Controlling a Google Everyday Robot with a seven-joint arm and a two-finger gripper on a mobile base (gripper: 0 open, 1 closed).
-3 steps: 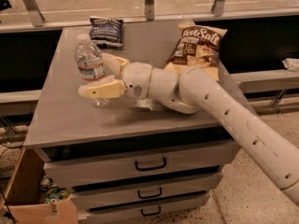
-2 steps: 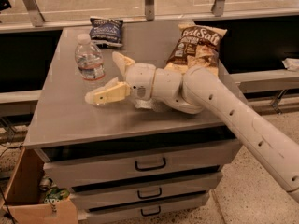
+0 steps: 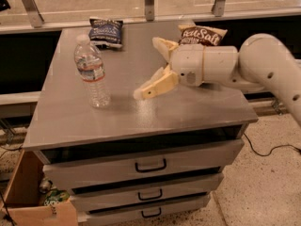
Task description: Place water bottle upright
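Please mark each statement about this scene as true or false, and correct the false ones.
1. The water bottle stands upright on the cabinet top. True.
2. The gripper is shut on the water bottle. False: it is open, holds nothing and hovers over the cabinet top, apart from the bottle.
3. A dark blue snack bag lies behind the bottle, near the far edge. True.
4. The bottle has no cap. False: a white cap is on it.
5. The cardboard box sits on the cabinet top. False: it is down on the floor beside the drawers.
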